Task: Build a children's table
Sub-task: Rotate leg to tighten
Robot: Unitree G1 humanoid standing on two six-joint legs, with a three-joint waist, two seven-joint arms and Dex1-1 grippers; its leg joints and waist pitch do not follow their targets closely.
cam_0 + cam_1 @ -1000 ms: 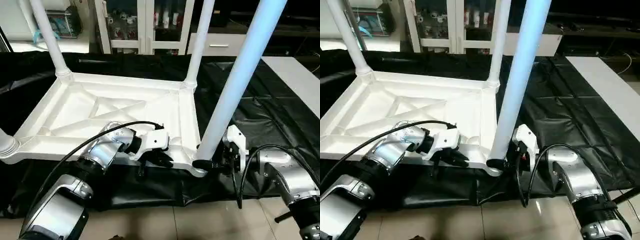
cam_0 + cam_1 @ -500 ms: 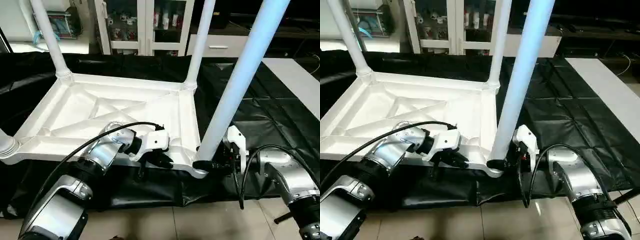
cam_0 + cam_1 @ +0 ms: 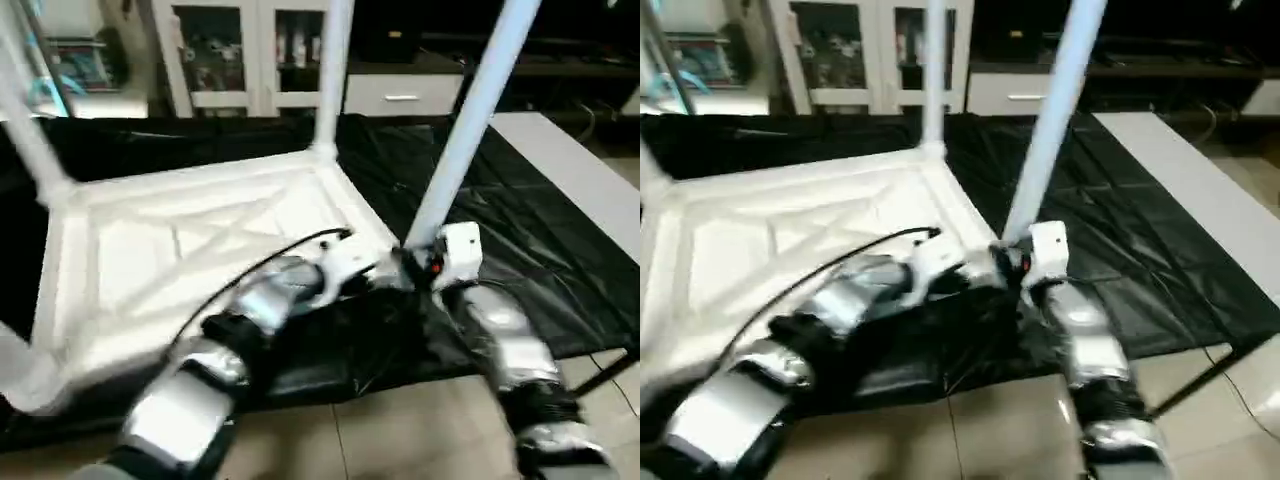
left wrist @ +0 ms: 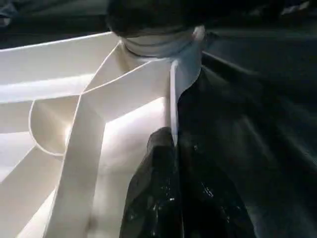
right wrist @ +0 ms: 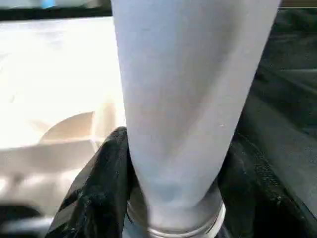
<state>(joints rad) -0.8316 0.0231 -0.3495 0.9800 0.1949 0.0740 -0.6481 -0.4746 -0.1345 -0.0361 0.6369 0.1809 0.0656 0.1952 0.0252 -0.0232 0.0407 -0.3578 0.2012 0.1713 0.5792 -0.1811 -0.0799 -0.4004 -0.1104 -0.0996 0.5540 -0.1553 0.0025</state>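
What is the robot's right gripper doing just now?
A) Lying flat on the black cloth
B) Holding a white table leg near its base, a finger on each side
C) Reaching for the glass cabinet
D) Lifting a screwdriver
B: in the right wrist view the right gripper has its black fingers on either side of the leg, just above the tabletop.

Room, as we record it: desk draped in wrinkled black sheeting (image 3: 560, 260); beige tiled floor (image 3: 400, 440) in front; white glass-fronted cabinet (image 3: 230, 60) behind, a white drawer unit (image 3: 400, 95) beside it; pale flat surface (image 3: 580, 170) at right.
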